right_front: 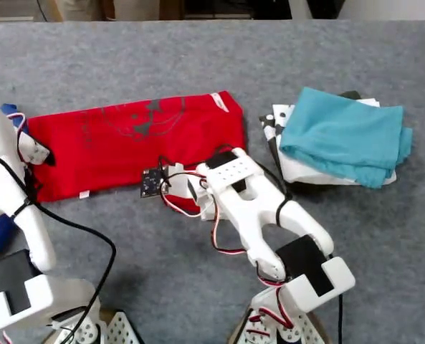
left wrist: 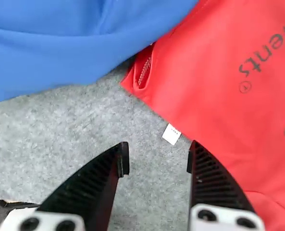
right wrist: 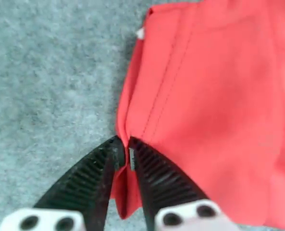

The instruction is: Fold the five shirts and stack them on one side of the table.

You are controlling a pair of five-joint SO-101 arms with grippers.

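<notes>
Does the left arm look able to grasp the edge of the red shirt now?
Probably yes: the left gripper is open at the edge of the red shirt, by its white tag, and nothing lies between them.

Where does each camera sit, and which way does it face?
High view: fixed above the grey felt table, facing down; both white arms show.
Left wrist view: on the left arm, facing a blue shirt and the red cotton shirt; open left jaws show.
Right wrist view: on the right arm, facing the red shirt's edge; right jaws shut on it.
All share the red shirt.
</notes>
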